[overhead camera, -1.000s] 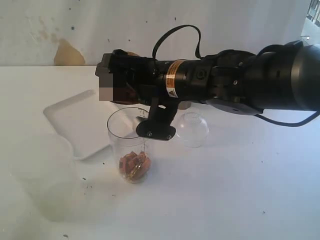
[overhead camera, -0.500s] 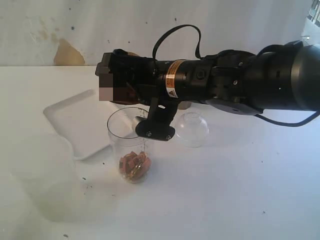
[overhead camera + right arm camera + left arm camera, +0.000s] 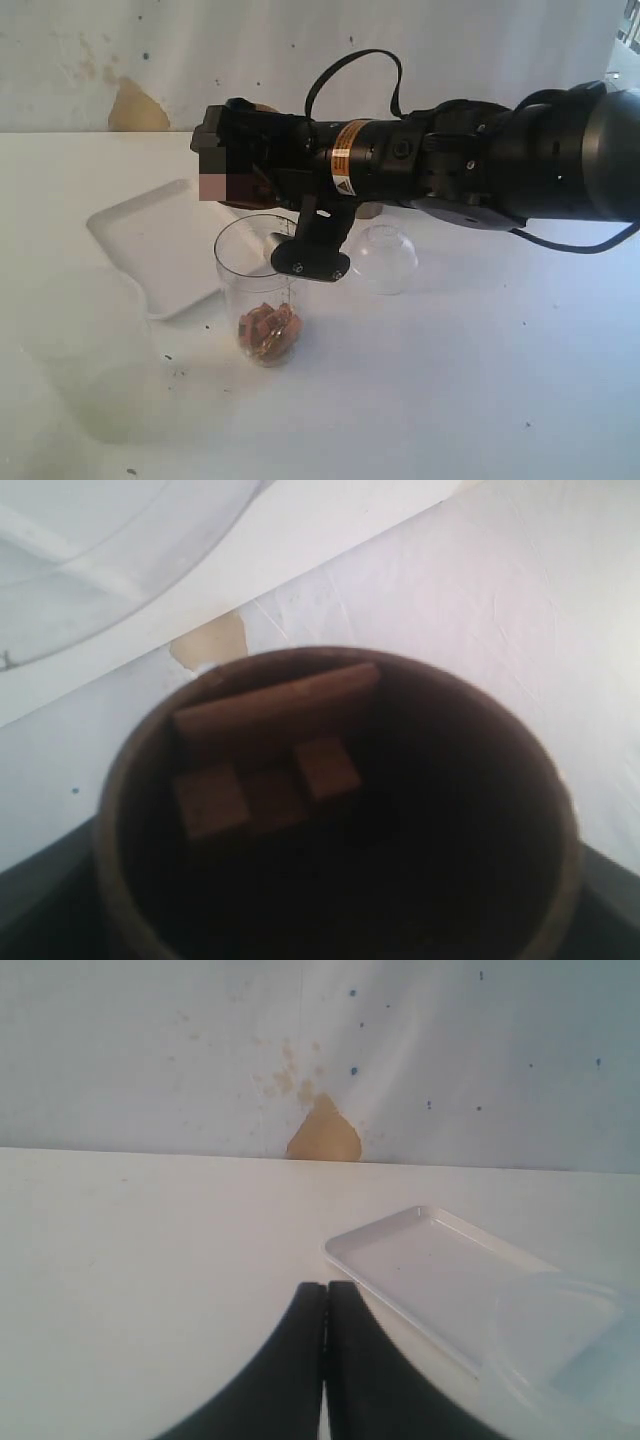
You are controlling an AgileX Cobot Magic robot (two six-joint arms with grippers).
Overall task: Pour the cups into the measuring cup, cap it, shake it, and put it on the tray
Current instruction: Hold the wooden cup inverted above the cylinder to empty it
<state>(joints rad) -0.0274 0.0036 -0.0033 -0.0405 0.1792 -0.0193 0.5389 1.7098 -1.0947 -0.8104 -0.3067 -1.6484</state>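
My right gripper (image 3: 236,152) is shut on the brown wooden cup (image 3: 258,186) and holds it tipped on its side just above the measuring cup (image 3: 257,262). The clear measuring cup stands upright with orange-brown pieces (image 3: 267,330) at its bottom. The right wrist view looks into the wooden cup (image 3: 560,810), where a brown stick and a few square brown pieces (image 3: 265,770) still lie. The white tray (image 3: 160,240) lies behind and left of the measuring cup. My left gripper (image 3: 326,1292) is shut and empty, hovering well above the table, short of the tray (image 3: 430,1270).
A small clear dome cap (image 3: 385,258) sits on the table right of the measuring cup, under the right arm. A cloudy translucent plastic cup (image 3: 90,360) stands at the front left, near the tray's corner, also seen as a blurred cloudy cup (image 3: 570,1350).
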